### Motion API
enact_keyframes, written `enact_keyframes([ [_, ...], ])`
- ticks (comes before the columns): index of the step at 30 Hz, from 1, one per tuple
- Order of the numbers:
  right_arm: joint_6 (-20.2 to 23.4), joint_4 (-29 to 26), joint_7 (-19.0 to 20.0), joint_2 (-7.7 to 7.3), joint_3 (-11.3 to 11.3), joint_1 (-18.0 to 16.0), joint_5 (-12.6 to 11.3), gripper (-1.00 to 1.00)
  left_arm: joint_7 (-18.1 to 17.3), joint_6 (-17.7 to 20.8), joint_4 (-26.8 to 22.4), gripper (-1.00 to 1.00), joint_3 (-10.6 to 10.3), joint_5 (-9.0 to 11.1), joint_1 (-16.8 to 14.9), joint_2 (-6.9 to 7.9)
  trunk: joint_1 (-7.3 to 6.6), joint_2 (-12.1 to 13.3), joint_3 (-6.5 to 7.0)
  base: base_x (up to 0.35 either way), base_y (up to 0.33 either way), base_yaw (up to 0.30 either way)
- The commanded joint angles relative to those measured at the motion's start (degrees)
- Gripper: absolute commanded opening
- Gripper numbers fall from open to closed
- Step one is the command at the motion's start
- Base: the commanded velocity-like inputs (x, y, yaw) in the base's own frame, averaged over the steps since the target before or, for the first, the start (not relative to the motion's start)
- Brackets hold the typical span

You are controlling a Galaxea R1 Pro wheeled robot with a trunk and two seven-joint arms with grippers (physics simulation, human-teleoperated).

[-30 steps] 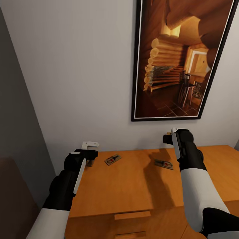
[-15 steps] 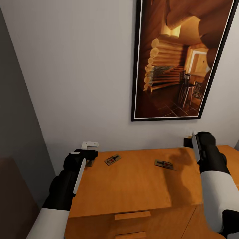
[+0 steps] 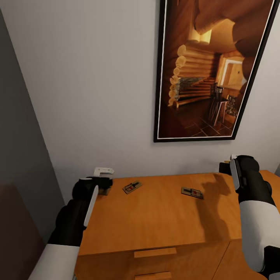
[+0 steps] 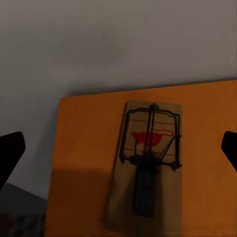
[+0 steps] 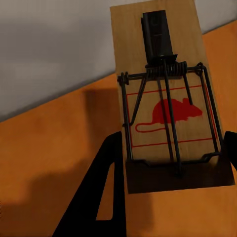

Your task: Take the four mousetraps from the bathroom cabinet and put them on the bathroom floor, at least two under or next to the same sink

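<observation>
The right gripper (image 5: 168,148) is closed on a mousetrap (image 5: 165,94): its dark fingers (image 5: 98,192) pinch the near end of the wooden slab from both sides, and the rest of the trap projects out beyond the fingertips, above the cabinet top (image 5: 44,163) and clear of it. Holding it by one end keeps the fingers away from the spring, which I judge to be the reason for that grip. In the head view the right gripper (image 3: 224,166) is raised near the wall, past the right part of the cabinet (image 3: 155,221).

The left gripper (image 4: 118,153) is spread wide. Its two dark fingertips (image 4: 10,155) sit at either side, and a second mousetrap (image 4: 148,163) lies flat on the wood between them, untouched, close to the cabinet's corner edge. The fingers straddle the trap's long sides with room to spare, a stance that reads as lining up for a pinch. In the head view the left gripper (image 3: 102,179) hovers over that same corner.

Two more traps lie loose on the cabinet top, ahead of and between the two grippers: one nearer the left (image 3: 132,187), one nearer the right (image 3: 192,192). No trap has reached the floor yet.

A framed picture (image 3: 212,70) hangs on the wall above.
</observation>
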Motion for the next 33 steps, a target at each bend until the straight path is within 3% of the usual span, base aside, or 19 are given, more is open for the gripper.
enact_keyframes([
  [1,0.3,0.0,0.3,-0.01,0.0,0.0,0.4,-1.0,0.0,0.7,-0.1,1.0,0.0,-0.2,-0.1,0.03,0.0,0.0,-0.07,0.0,0.0,0.0],
  [6,0.3,0.0,0.3,-0.03,0.0,0.0,0.4,-1.0,0.0,1.9,-0.8,1.0,0.1,-0.2,-0.1,0.11,0.0,0.0,-0.07,0.0,0.0,0.0],
  [11,0.3,0.1,0.3,-0.67,0.0,0.0,2.7,-1.0,0.7,2.3,-2.4,1.0,-0.4,-0.3,1.5,0.25,0.0,0.0,-0.07,0.0,0.0,0.0],
  [19,0.3,0.1,0.1,-0.89,0.0,0.0,4.9,-1.0,0.3,2.3,-4.0,1.0,-0.3,-0.2,0.5,0.31,0.0,0.0,-0.07,-0.011,0.0,0.0],
  [33,0.3,0.1,0.2,-1.27,0.1,0.0,5.8,-1.0,0.3,2.7,-4.2,1.0,-0.2,0.0,0.4,0.32,0.0,0.0,-0.07,-0.287,0.0,0.0],
])
